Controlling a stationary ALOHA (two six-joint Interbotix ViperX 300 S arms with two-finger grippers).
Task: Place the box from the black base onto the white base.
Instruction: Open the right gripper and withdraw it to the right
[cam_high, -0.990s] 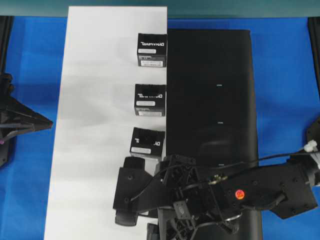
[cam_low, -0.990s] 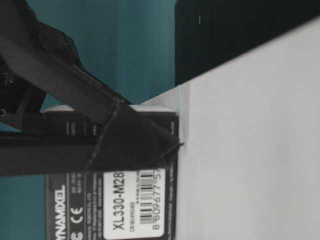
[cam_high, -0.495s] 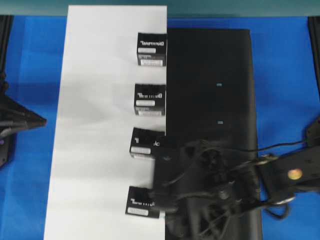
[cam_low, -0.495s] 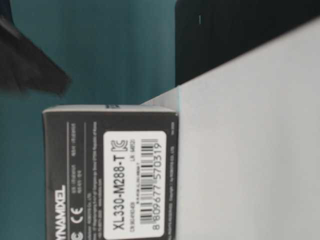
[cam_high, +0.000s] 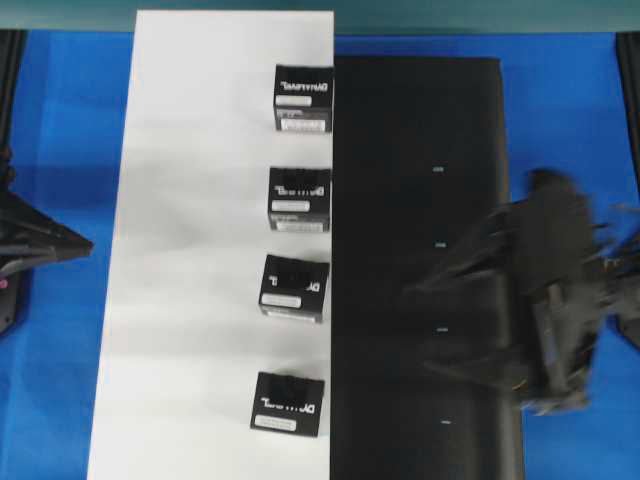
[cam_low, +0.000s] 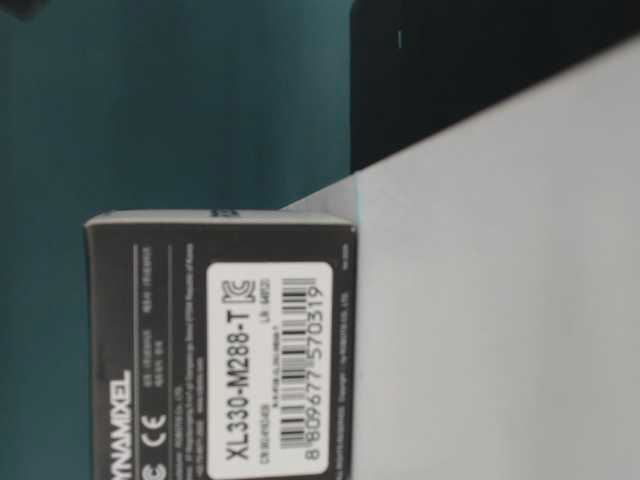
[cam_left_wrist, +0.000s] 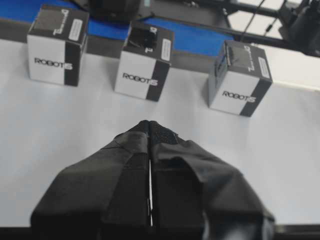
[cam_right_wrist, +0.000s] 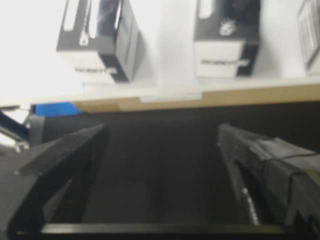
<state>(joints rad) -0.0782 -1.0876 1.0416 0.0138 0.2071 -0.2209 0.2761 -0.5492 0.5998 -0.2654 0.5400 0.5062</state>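
Note:
Four black boxes stand in a row on the white base (cam_high: 200, 250), along its right edge. The nearest one (cam_high: 288, 403) also fills the table-level view (cam_low: 220, 350), standing free. The black base (cam_high: 420, 200) lies bare beside it. My right gripper (cam_high: 440, 325) is blurred, open and empty over the right part of the black base, apart from all boxes. In the right wrist view its fingers (cam_right_wrist: 65, 155) are spread wide above the black base (cam_right_wrist: 160, 165), with boxes (cam_right_wrist: 227, 40) ahead. My left gripper (cam_high: 70, 245) is shut and empty at the far left, shown in its wrist view (cam_left_wrist: 150, 125).
Blue table (cam_high: 570, 120) surrounds both bases. In the left wrist view three boxes (cam_left_wrist: 145, 60) stand in a line on the white base (cam_left_wrist: 60, 125). The left arm's body rests off the white base's left edge.
My right gripper let go of the nearest box, which now stands on the white base, and drew back to the right over the black base. The left arm barely moved.

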